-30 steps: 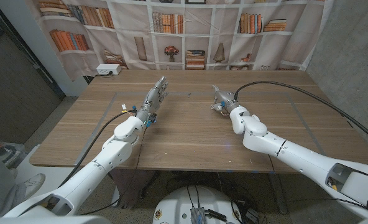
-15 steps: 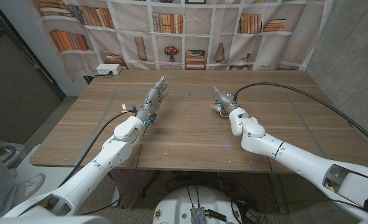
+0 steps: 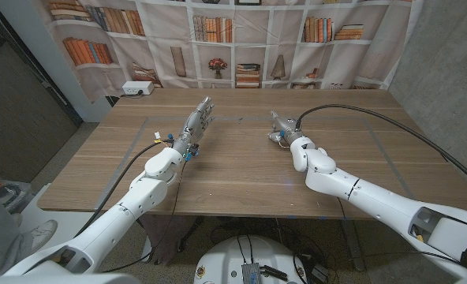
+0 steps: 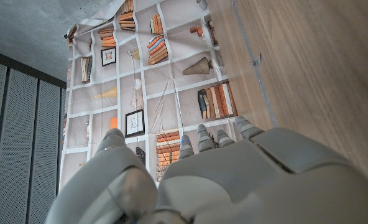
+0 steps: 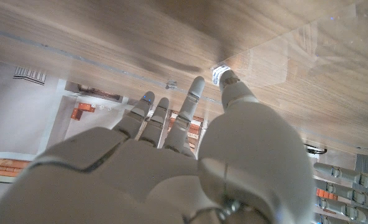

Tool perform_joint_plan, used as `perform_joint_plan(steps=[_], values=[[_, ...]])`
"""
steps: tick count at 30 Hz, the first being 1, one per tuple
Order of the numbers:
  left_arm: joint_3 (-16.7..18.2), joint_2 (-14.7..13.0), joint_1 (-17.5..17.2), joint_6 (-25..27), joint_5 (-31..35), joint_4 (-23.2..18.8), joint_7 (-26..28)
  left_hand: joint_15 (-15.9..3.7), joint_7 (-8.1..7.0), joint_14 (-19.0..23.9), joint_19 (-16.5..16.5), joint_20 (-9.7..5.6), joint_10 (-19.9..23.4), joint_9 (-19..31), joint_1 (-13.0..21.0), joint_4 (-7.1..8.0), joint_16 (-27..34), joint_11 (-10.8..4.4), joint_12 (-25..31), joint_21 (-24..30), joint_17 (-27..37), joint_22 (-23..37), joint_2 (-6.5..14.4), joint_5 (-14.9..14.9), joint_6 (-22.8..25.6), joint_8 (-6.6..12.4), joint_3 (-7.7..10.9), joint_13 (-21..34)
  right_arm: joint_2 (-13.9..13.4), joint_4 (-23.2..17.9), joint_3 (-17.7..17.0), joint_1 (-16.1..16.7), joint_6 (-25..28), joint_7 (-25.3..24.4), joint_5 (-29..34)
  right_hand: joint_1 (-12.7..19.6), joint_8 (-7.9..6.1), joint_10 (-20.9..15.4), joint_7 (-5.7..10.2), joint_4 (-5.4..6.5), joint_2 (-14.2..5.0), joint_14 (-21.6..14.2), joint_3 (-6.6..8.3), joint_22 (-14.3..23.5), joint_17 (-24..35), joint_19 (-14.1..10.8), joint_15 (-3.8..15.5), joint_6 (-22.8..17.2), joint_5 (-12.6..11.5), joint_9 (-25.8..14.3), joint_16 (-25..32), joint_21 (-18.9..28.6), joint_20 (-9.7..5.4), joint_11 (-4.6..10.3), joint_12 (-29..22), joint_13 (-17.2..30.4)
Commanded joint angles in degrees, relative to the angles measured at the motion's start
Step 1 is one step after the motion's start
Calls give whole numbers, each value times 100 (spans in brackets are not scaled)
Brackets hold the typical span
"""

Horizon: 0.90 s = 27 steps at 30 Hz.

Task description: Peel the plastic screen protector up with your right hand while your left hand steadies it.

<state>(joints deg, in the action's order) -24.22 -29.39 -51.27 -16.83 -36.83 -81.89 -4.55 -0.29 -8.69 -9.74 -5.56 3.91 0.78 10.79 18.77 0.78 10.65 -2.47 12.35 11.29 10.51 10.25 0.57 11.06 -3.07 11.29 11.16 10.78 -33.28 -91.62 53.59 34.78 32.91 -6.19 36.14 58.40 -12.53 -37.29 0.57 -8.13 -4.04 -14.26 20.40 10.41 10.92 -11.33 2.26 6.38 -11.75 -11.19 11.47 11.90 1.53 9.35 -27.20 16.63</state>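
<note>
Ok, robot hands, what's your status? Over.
Left robot hand open. Right robot hand open. Screen protector flat on table, unpeeled. No obstacle seen.

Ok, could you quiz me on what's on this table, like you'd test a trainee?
1. True or false: the left hand holds a cup.
2. The table is made of: A wood, B glass, C metal.
3. Fill in: the black cable arching over the table runs toward the ____ hand.
Key: 1 false; 2 A; 3 right, the right hand.
</note>
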Motion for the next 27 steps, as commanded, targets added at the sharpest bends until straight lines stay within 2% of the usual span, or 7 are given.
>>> perform_joint_plan(steps=[1,11,27], values=[[-10,16,14,-14,-7,31,-33,29,-25,-36,-32,-10,11,8,-13,3,9,-12,17,9,9,11,27,44,51,23,-25,25,9,30,27,-50,-18,72,-77,30,-13,6,8,9,-69,-11,-7,4,15,0,457,-60,-1,-11,51,-4,-35,-14,20,21],[-5,21,4,-12,-7,16,-6,32,-19,-29,-39,-15,12,8,-12,1,12,-10,16,7,9,11,30,44,49,19,-28,25,14,74,45,-84,-25,98,-129,43,-44,-124,28,20,-149,-57,-15,6,17,-13,479,-186,-18,-7,80,-3,-90,-1,19,-19],[-1,44,-13,-25,-29,37,-5,31,-28,-36,-42,-13,29,8,-12,-2,11,-22,18,8,10,11,34,43,57,19,-36,26,22,87,72,-96,-48,65,-147,95,-74,-459,41,-17,-189,-229,-63,8,0,-85,568,-386,-44,-2,140,15,-136,121,-18,-83]])
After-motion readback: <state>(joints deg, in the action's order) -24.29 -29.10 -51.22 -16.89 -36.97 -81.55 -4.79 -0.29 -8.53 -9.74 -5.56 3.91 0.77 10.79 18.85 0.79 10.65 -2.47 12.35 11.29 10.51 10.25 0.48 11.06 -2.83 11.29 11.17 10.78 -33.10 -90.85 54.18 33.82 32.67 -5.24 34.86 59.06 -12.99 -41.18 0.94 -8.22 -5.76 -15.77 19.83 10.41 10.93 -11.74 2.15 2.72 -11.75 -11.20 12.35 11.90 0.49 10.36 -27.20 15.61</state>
